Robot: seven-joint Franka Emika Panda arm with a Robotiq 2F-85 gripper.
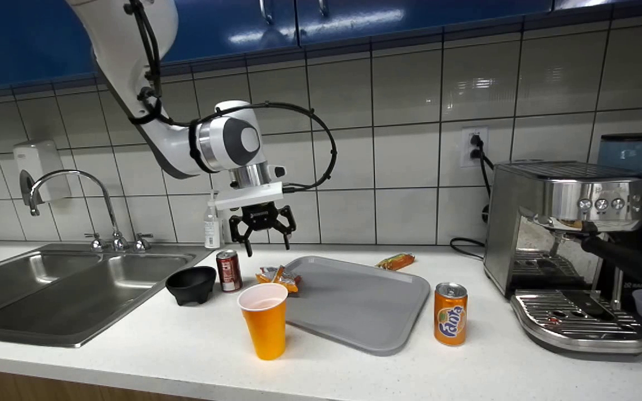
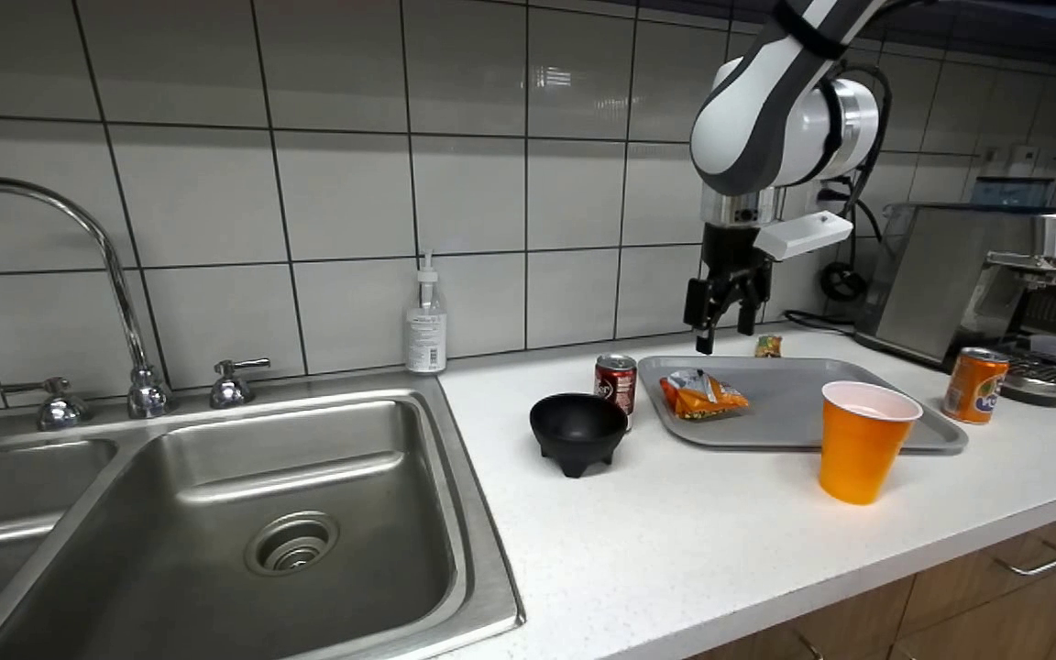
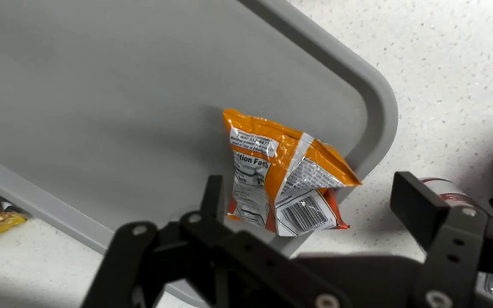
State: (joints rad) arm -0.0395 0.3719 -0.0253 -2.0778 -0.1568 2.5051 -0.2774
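A black two-fingered gripper (image 1: 268, 248) is held by a white robot arm (image 1: 170, 145) above a white speckled countertop (image 1: 354, 373), its fingers spread wide and pointed downward in both exterior views. Directly below, a crumpled orange foil snack bag (image 3: 272, 171) is seen resting at one corner of a grey plastic tray (image 1: 365, 301), apart from the fingers, with part of the tray's rim hidden behind it in the wrist view. The bag's printed back, nutrition panel and barcode included, is turned upward. Just beyond the tray's wall-side edge, a small orange-and-yellow wrapped packet (image 1: 396, 262) is pictured on the countertop. Near the bag's end of the tray, a dark red soda can (image 1: 229, 272) is stood upright, with a black footed bowl (image 2: 577, 431) placed just beside it. Near the tray edge farthest from the wall, a tall orange plastic cup (image 1: 265, 328) with a pale interior is shown upright; past the opposite end, an upright orange Fanta can (image 1: 450, 317) is set near a stainless-steel espresso machine (image 1: 566, 195). The scene is bounded by a stainless-steel sink (image 2: 354, 486) with a curved chrome faucet (image 2: 120, 293), a clear pump bottle (image 2: 425, 330), pale grey wall tiles (image 1: 404, 161) and glossy blue cabinets (image 1: 354, 28) above.
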